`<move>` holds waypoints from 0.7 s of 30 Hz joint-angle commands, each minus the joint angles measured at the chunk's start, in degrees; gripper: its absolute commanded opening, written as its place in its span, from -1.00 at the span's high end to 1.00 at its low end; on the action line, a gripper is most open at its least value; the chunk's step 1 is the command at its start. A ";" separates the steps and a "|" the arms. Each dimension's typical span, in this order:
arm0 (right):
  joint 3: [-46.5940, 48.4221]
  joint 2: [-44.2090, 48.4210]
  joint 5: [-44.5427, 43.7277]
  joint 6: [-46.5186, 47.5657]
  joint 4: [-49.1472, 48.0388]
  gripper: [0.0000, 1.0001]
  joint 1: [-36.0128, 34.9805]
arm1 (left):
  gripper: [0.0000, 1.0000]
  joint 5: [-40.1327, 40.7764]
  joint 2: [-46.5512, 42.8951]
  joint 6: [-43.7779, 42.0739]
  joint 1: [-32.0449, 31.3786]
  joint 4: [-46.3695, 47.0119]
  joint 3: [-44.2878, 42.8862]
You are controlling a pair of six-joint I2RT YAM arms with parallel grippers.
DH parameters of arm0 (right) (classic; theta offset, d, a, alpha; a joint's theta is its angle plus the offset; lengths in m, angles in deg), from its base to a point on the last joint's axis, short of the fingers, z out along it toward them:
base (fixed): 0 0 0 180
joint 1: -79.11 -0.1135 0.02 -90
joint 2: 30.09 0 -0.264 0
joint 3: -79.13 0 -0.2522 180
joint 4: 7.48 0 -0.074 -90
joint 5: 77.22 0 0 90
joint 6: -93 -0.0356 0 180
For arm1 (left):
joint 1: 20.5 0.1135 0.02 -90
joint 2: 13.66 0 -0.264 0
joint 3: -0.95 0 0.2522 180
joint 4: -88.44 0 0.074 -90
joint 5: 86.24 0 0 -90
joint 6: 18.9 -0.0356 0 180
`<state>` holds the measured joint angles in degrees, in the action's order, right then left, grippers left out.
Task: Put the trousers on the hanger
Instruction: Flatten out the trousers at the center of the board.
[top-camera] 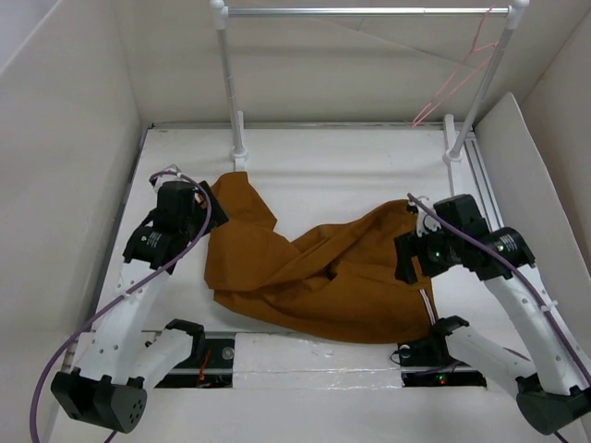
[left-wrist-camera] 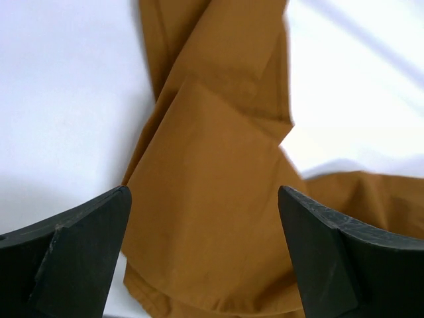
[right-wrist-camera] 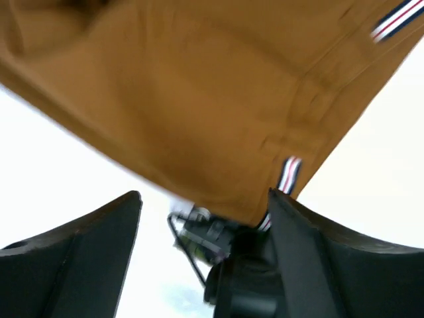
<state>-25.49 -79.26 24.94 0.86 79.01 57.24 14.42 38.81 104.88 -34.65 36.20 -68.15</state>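
The ochre trousers lie crumpled across the middle of the white table; one leg runs up to the back left. The pale-pink hanger hangs from the rail at the back right, away from both arms. My left gripper is open at the trousers' left edge; in the left wrist view its gripper stands open high above a cloth fold. My right gripper is open at the trousers' right edge. In the right wrist view its gripper is empty, below the cloth and its striped trim.
A silver rail on white posts spans the back of the table. White walls close in the left, right and back sides. The right arm's base shows under the trousers' edge.
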 commanded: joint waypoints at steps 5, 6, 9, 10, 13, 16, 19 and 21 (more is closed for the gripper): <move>1.58 -11.38 -4.61 4.51 -24.79 0.95 10.51 | -0.71 5.15 10.10 -3.64 -1.84 8.67 -3.29; -1.04 -12.35 -3.82 3.55 -31.70 0.98 12.97 | -0.71 5.16 11.15 -2.94 -0.97 10.51 -3.38; -5.27 -15.51 0.40 2.83 -44.23 0.00 21.06 | -0.72 0.07 14.76 -0.39 2.46 12.11 -3.39; -5.90 -16.74 0.93 3.27 -45.56 -0.42 22.38 | -0.72 -0.11 14.59 0.23 2.46 12.37 -2.95; -3.98 -24.81 7.02 4.85 -43.29 -0.56 25.56 | -0.70 -0.54 10.67 3.91 4.46 12.12 3.00; -5.97 -23.09 10.68 2.93 -44.16 -0.53 22.76 | -0.69 -5.69 7.23 6.21 10.87 12.72 6.27; -8.26 -16.85 8.51 2.31 -43.91 -0.62 13.37 | -0.69 -15.52 4.92 5.77 20.90 15.45 13.22; -9.94 -13.60 5.95 -0.41 -43.20 -0.74 9.15 | -0.69 -18.82 6.15 5.33 22.94 15.28 16.04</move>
<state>-34.27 -98.19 30.02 2.68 38.73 71.23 5.09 44.25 109.32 -14.13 50.06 -55.38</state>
